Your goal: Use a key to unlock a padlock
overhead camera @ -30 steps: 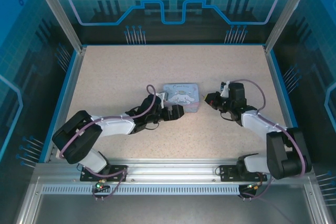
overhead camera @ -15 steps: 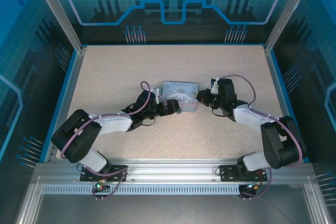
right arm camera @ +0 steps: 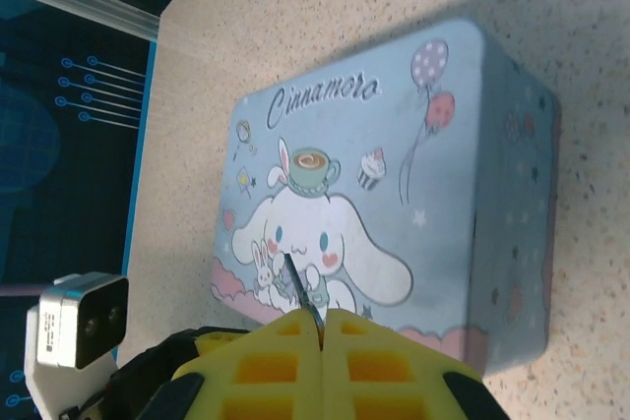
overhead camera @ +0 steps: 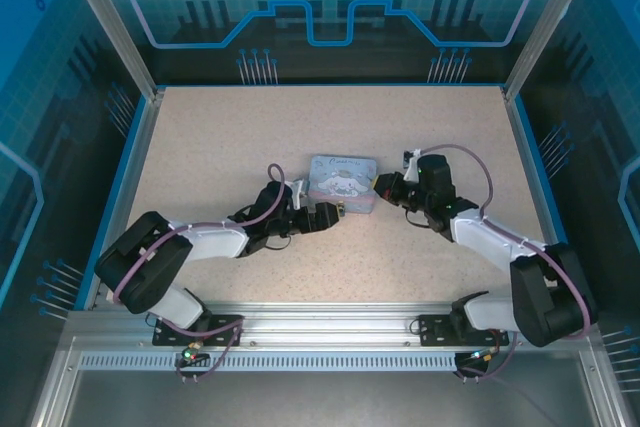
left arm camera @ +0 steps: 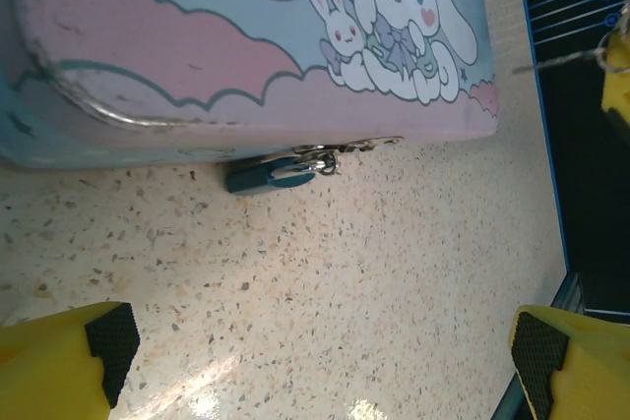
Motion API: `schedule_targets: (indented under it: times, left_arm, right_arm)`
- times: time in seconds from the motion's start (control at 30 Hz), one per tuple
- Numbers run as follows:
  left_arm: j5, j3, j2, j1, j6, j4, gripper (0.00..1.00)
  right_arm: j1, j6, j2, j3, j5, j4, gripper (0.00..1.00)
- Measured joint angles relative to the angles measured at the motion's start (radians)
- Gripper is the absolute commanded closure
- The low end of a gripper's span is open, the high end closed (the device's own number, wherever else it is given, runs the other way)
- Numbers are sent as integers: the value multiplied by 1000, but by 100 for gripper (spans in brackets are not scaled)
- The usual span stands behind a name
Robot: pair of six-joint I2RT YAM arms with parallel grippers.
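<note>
**Padlock Sits at Tin's Edge, Key in Right Jaws**

Left of centre in the overhead view, the left gripper (overhead camera: 328,215) stands with jaws spread wide just beside the cartoon-printed tin (overhead camera: 343,184). In its wrist view, the padlock (left arm camera: 268,174) hangs from the clasp at the tin's lower edge. Right of centre, the right gripper (overhead camera: 386,185) pinches the key (right arm camera: 303,287).

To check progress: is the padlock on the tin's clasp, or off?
On: the padlock hangs by its shackle from the clasp of the tin. Locked or unlocked: cannot tell.
</note>
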Motion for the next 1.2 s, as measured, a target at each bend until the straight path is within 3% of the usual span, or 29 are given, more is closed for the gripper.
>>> schedule_targets:
  times: [0.5, 1.2]
  left_arm:
    - [2, 0, 24, -6, 1, 45, 1]
    - [2, 44, 25, -6, 12, 9, 1]
  right_arm:
    - [46, 11, -89, -164, 0, 2, 100]
    - [31, 3, 148, -92, -42, 150, 100]
